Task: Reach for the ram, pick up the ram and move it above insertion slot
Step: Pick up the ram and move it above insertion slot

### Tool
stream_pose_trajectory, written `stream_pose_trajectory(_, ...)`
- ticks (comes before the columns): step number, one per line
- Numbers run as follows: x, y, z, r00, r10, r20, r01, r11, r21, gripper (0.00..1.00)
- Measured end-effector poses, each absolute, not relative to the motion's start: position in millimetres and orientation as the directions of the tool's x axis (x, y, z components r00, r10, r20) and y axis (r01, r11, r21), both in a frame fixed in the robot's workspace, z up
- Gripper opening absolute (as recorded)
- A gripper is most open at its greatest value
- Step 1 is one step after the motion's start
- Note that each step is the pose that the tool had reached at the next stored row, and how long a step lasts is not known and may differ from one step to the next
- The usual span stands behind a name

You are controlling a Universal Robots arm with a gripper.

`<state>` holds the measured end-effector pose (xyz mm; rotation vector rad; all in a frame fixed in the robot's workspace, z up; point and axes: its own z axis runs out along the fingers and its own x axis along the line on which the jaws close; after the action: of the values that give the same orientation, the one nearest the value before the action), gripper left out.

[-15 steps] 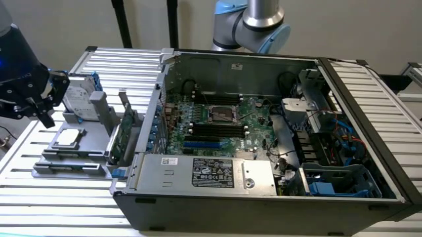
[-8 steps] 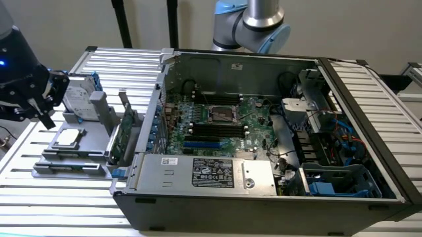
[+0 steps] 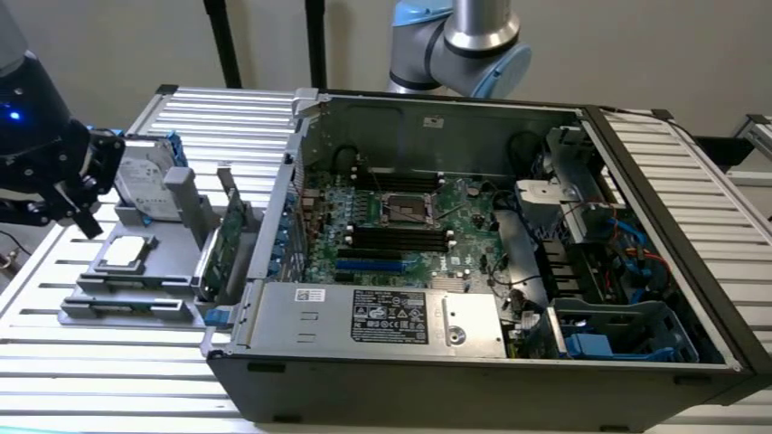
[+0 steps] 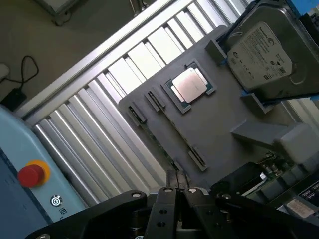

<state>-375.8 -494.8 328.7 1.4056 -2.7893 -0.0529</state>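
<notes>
I have the gripper [image 3: 87, 221] hanging over the slatted table [image 3: 72, 362] at the exterior view's left, above the front part of the grey tray [image 3: 155, 237] and touching nothing. From the wrist view the gripper [image 4: 177, 180] has its fingers [image 4: 171, 180] drawn in close together with nothing between them, so I read the hand as closed and empty.

The ram [image 3: 130, 305] sits on edge in the tray's front holder, and in the wrist view I see it as a thin strip [image 4: 167, 139] between two small clips, just ahead of the fingertips. The processor chip [image 4: 189, 84] lies flat mid-tray, the hard drive [image 4: 261, 55] leans in its cradle beyond it, and the expansion card [image 3: 230, 240] stands upright beside the open computer case [image 3: 483, 380]. Inside the case, the long black memory slots [image 3: 392, 237] lie on the motherboard, well apart from the gripper
</notes>
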Motion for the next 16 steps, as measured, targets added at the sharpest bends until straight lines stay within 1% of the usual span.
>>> stream_pose_trajectory(16,-375.7,-494.9,324.1,-0.339,-0.941,0.001,-0.940,0.339,0.038,0.11)
